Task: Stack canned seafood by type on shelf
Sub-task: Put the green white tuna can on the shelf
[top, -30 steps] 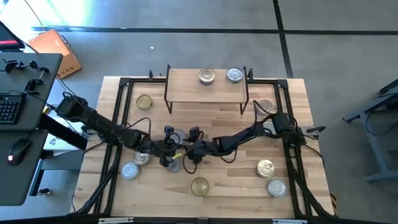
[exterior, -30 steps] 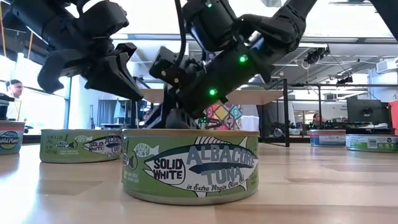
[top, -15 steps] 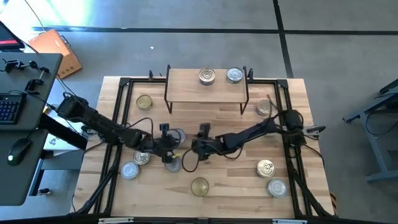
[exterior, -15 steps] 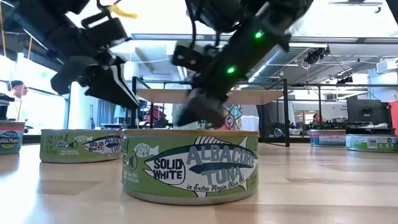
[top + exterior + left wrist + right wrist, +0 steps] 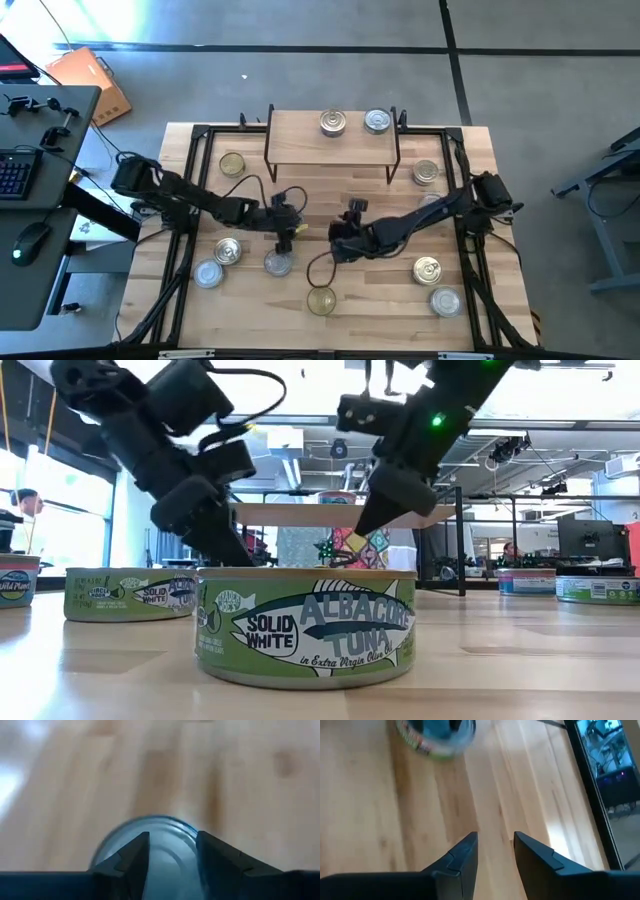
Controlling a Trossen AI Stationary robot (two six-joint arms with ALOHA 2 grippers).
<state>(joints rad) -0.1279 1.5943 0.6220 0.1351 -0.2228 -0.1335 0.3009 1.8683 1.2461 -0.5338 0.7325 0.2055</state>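
The shelf (image 5: 300, 140) stands at the table's far middle and carries two silver tins (image 5: 333, 122) (image 5: 377, 121). Several more tins of canned seafood lie about the table, among them a silver one (image 5: 277, 263) and a gold-topped one (image 5: 321, 299), which fills the front of the low view (image 5: 305, 625). My left gripper (image 5: 287, 228) is open and points down over a silver-topped tin (image 5: 150, 840) at mid-table. In the high view the tin shows just below that gripper. My right gripper (image 5: 345, 238) hangs open over bare wood (image 5: 495, 840), just right of the left one. My left gripper's fingertips (image 5: 142, 842) stand over the tin's flat top (image 5: 170, 855), inside its rim, coming from above. I cannot tell whether they touch it. The tin sits flat on the table.
Tins lie at the left (image 5: 227, 251) (image 5: 207, 273) (image 5: 232, 164) and right (image 5: 427, 268) (image 5: 445, 300) (image 5: 425, 173). A black frame (image 5: 200, 180) runs along the table's sides. Bare wood lies between shelf and grippers.
My left gripper has opened and come down over the silver tin at the near middle. My right gripper has risen and drawn back toward the table's right edge.
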